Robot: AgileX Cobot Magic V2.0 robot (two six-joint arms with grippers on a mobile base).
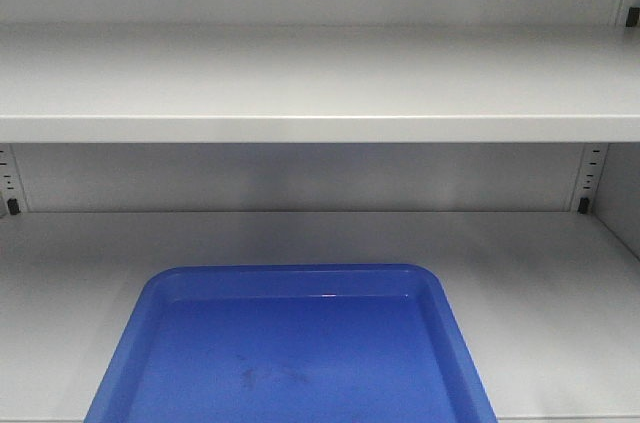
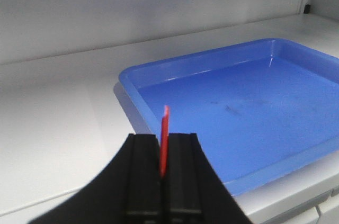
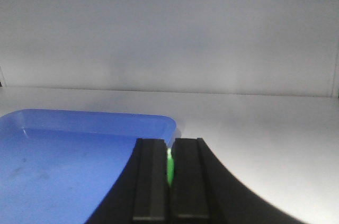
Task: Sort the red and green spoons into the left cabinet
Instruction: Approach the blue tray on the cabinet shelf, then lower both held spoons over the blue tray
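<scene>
My left gripper (image 2: 164,138) is shut on the red spoon (image 2: 164,139), which sticks up edge-on between the black fingers, above the near left corner of the blue tray (image 2: 212,70). My right gripper (image 3: 170,143) is shut on the green spoon (image 3: 169,167), only a thin sliver of which shows between the fingers, by the tray's right edge (image 3: 106,118). The pale grey cabinet fills the front view, with an upper shelf (image 1: 320,83) and a lower shelf (image 1: 560,283) that carries the tray (image 1: 300,278). Neither gripper appears in the front view.
Slotted side rails (image 1: 590,178) stand at the back corners of the cabinet. The grey back wall (image 3: 169,38) rises behind the lower shelf. Bare shelf surface lies to the tray's left (image 2: 53,123) and right (image 3: 275,139).
</scene>
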